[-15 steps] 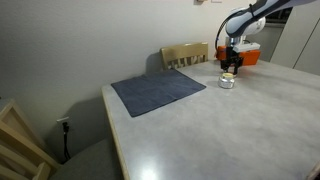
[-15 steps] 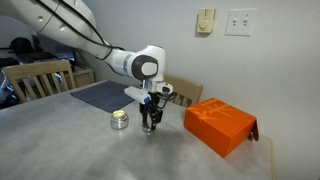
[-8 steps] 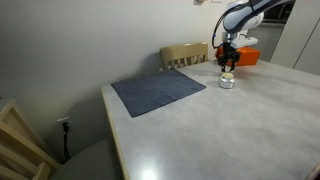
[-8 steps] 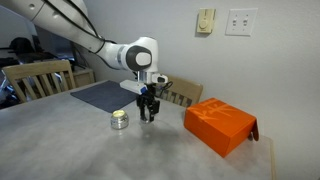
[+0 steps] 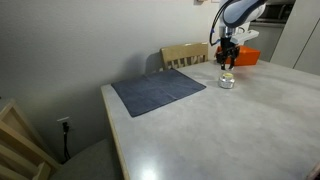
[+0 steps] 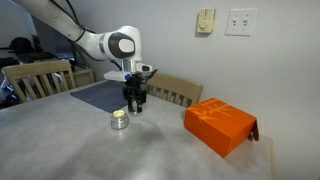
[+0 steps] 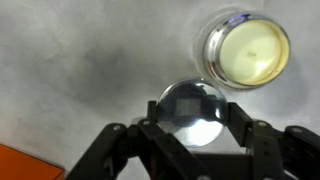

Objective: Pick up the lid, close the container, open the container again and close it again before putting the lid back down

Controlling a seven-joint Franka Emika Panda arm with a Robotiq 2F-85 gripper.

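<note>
The container [image 7: 245, 50] is a small squat silver tin with a yellowish inside, standing open on the grey table. It also shows in both exterior views [image 5: 227, 81] [image 6: 120, 120]. The lid [image 7: 195, 100], a thin pale round disc, sits between the two black fingers of my gripper [image 7: 195, 113], which is shut on its rim. In the wrist view the lid hangs clear of the table, just beside the container's mouth and not over it. In both exterior views the gripper [image 5: 229, 63] [image 6: 134, 108] hangs a little above and to one side of the container.
An orange box [image 6: 222, 124] [image 5: 246, 55] lies on the table beyond the container; its corner shows in the wrist view [image 7: 25, 166]. A blue-grey mat [image 5: 158, 92] covers part of the table. Wooden chairs [image 5: 185, 54] [image 6: 35, 78] stand at the table's edges.
The gripper, still shut on the lid, has risen from the table and moved sideways toward the container. The container and the box have not moved.
</note>
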